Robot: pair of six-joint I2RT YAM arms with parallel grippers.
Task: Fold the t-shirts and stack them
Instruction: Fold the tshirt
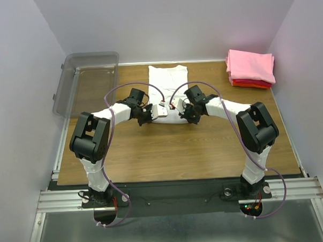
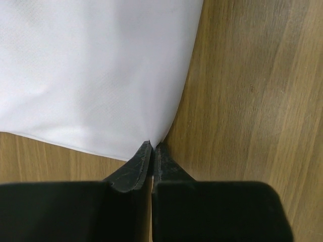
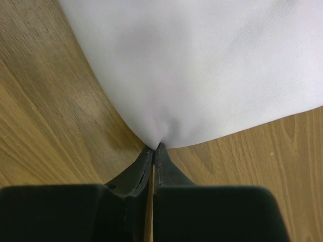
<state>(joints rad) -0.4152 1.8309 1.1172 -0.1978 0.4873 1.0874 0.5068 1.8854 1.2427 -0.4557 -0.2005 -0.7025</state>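
Observation:
The white t-shirt (image 1: 168, 80) lies flat as a narrow folded strip at the table's far middle. My left gripper (image 1: 149, 117) is shut on its near left corner (image 2: 154, 136). My right gripper (image 1: 186, 115) is shut on its near right corner (image 3: 160, 137). Both hold the near hem just above the wood. The pink t-shirt (image 1: 250, 65) lies folded on top of the red t-shirt (image 1: 251, 84) at the far right corner.
A clear grey plastic bin (image 1: 87, 81) stands at the far left, partly over the table's edge. Bare wooden table (image 1: 173, 152) stretches between the shirt and the arm bases. Grey walls close in the left, right and back.

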